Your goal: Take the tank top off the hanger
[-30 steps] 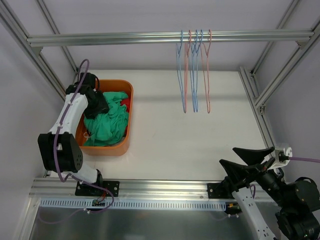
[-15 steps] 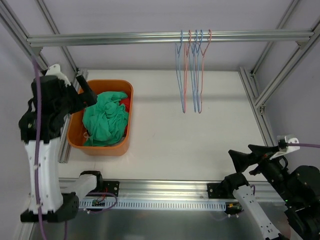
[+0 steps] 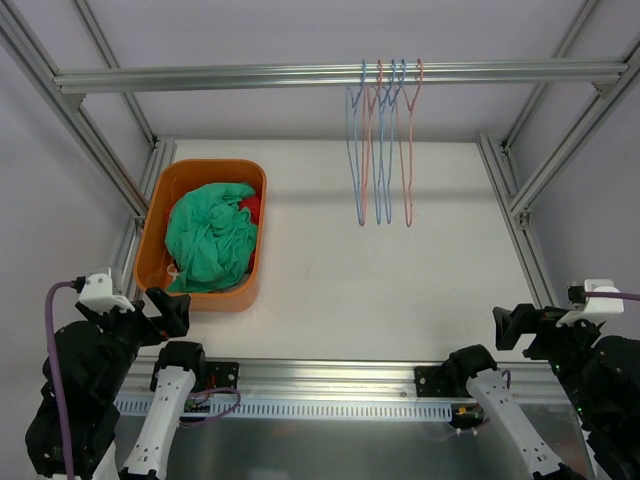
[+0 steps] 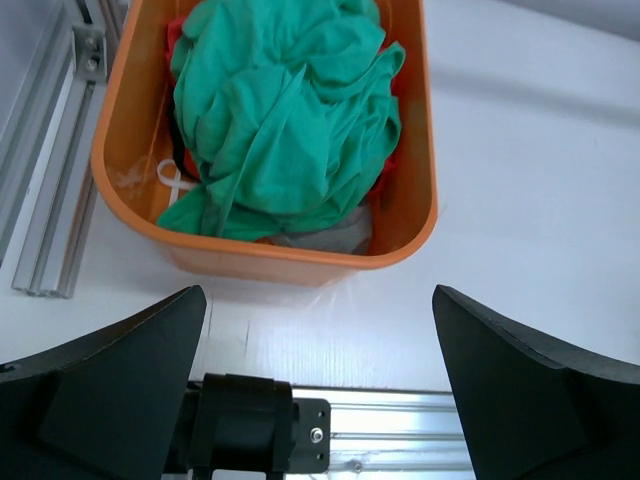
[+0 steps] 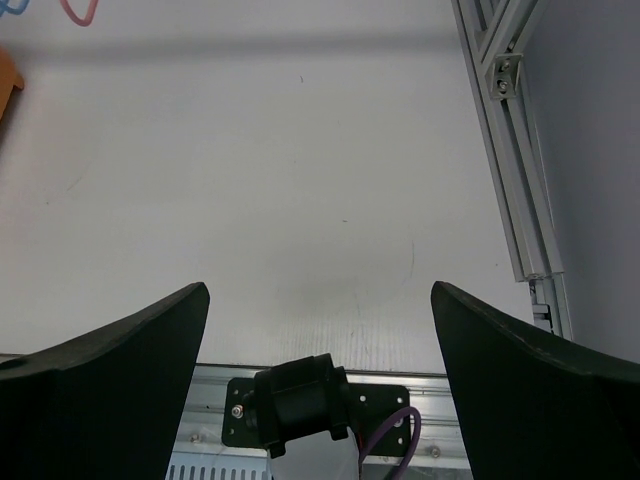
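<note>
Tabletop [image 3: 400, 290]: tank top [image 3: 205, 240] left in bin [image 3: 205, 299] at ten o'clock; left gripper [image 4: 318, 300], right gripper [image 5: 320, 295] pulled back, spread wide; removal judged done.

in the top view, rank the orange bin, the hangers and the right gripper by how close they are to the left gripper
1. Orange bin, just ahead of the left gripper, on the left.
2. Hangers, on the overhead rail, far centre-right.
3. Right gripper, across at the near right corner.
</note>
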